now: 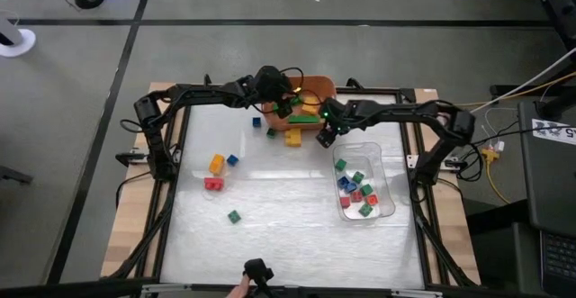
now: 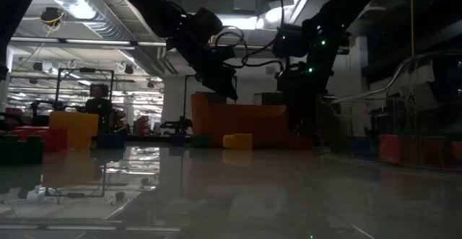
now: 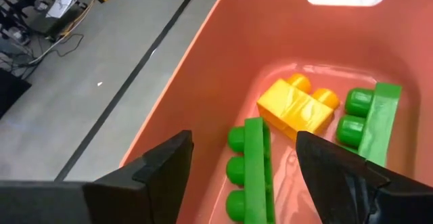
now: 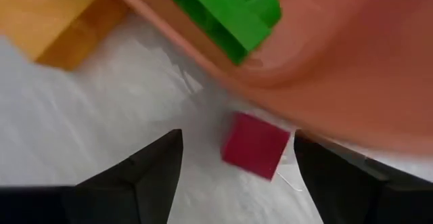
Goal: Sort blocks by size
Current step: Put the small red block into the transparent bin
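High view: orange bin (image 1: 326, 88) with long green and yellow studded blocks (image 3: 254, 163), clear tray (image 1: 382, 158) of tiny mixed cubes, more loose on desk (image 1: 288, 217); left tool (image 3: 245, 158) spread over bin, right tool (image 4: 237, 158) spread around red cube (image 4: 254, 145).

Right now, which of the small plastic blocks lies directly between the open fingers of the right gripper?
The small red cube, on the table beside the orange plastic bin. The right gripper straddles it; the green studded bricks lie inside the bin.
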Controlling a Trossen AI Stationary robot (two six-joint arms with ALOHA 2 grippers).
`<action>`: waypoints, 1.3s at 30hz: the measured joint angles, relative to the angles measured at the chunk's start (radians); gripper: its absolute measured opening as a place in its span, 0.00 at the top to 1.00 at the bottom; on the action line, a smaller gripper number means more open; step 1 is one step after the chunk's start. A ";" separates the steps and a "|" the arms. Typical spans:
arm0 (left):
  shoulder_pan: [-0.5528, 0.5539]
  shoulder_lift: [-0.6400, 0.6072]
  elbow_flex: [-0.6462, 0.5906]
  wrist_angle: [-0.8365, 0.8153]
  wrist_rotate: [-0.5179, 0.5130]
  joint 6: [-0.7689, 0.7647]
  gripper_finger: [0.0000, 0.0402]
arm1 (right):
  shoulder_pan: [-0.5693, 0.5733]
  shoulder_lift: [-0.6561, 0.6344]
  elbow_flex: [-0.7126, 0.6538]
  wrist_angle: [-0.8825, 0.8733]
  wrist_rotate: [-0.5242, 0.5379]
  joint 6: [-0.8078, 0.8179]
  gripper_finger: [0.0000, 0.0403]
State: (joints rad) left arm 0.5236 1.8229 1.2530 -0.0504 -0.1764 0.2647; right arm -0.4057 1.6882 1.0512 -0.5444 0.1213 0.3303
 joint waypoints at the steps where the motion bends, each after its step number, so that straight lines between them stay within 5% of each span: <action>1: 0.000 0.000 0.000 0.000 0.000 0.000 0.38 | 0.000 0.009 0.000 0.004 0.005 0.002 0.30; 15: 0.000 -0.002 0.000 0.000 0.001 -0.003 0.38 | 0.000 0.071 0.000 -0.001 0.030 -0.002 0.31; 24: 0.000 -0.002 0.000 0.001 0.001 -0.003 0.38 | -0.001 0.071 0.000 -0.003 0.063 -0.003 0.54; 31: -0.006 -0.002 0.000 0.001 0.001 -0.004 0.38 | 0.000 0.069 0.002 -0.003 -0.010 -0.005 0.68; 39: -0.046 -0.018 -0.001 0.000 0.001 0.092 0.38 | 0.000 0.052 0.001 -0.009 -0.115 -0.006 0.65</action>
State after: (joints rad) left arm 0.4781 1.8045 1.2522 -0.0508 -0.1753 0.3563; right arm -0.4054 1.7400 1.0521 -0.5537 0.0063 0.3241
